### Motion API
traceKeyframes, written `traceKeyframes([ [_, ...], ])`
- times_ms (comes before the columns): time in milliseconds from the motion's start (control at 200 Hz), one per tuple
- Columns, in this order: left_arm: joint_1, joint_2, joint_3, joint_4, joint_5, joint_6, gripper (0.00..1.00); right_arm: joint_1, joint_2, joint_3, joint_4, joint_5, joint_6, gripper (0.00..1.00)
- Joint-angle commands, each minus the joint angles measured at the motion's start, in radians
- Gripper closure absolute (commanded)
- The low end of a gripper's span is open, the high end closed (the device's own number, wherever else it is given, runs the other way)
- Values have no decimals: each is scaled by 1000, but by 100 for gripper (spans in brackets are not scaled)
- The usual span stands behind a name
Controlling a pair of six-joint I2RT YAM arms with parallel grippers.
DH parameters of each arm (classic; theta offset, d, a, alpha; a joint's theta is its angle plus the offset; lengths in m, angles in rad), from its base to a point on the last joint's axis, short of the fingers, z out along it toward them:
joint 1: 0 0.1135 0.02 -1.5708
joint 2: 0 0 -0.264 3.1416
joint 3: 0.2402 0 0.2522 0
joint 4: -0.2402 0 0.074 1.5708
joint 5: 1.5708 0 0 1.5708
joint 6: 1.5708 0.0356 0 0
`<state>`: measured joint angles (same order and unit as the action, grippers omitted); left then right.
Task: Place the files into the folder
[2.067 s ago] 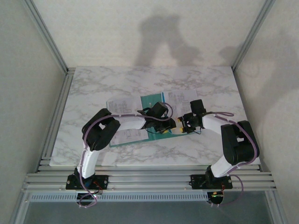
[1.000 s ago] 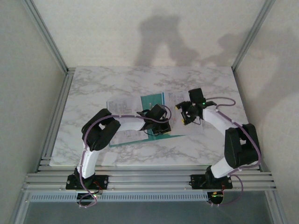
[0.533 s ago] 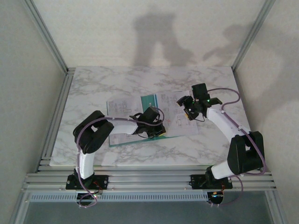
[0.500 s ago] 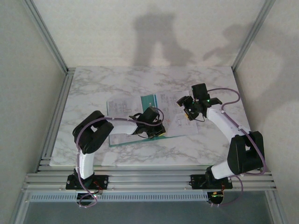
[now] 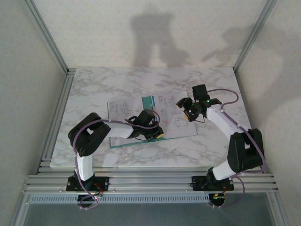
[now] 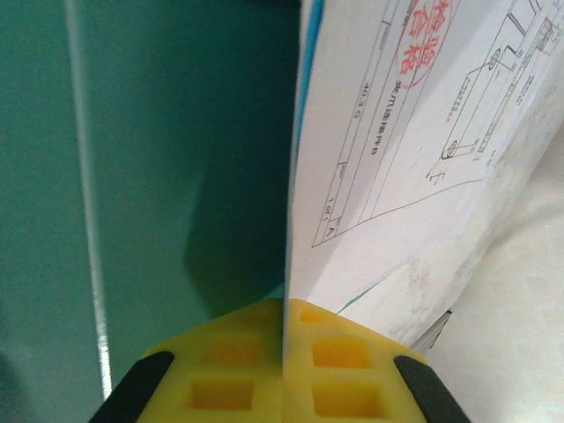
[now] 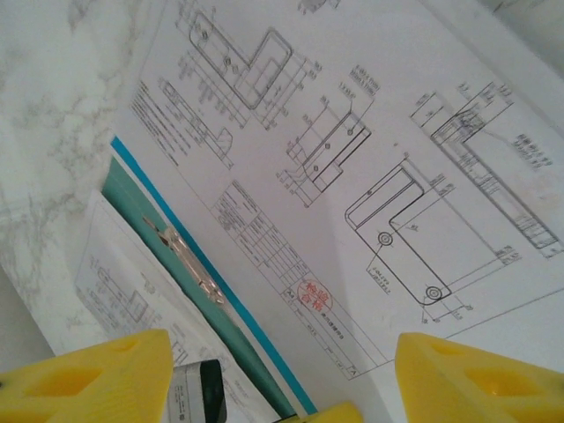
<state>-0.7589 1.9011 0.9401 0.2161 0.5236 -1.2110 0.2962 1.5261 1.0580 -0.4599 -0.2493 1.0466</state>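
The left gripper (image 5: 153, 132) has its jaws clenched on the near edge of the drawing sheet (image 5: 178, 117), where it overlaps the teal folder (image 5: 149, 101) mid-desk (image 5: 94, 84); whether the card beneath is pinched too, I cannot tell. The right gripper (image 5: 187, 111) hovers over the sheet's far right part, jaws released wide. The sheet's long axis runs near-to-far and it lies mostly on the folder's right side, so the left arm seems best placed to draw it leftward; another sheet (image 5: 121, 109) lies on the folder's left side.

The marble table (image 5: 94, 84) bears the teal folder (image 5: 149, 100) and files (image 5: 175, 118).
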Motion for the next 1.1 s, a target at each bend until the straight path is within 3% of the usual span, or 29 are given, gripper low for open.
traceKeyframes([
  [0, 7, -24, -20, 74, 16, -43, 100, -3, 99, 6, 38, -112, -13, 33],
  [275, 8, -37, -27, 58, -1, -43, 100, 4, 287, 70, 59, -162, 3, 35],
  [340, 7, -39, -27, 50, -3, -41, 89, 8, 322, 92, 59, -173, -3, 35],
  [531, 9, -54, -29, 22, -16, -32, 76, 20, 383, 145, -24, -209, -48, 36],
  [1096, 24, -57, -26, -26, -37, -6, 74, 18, 361, 111, -121, -175, -128, 37],
])
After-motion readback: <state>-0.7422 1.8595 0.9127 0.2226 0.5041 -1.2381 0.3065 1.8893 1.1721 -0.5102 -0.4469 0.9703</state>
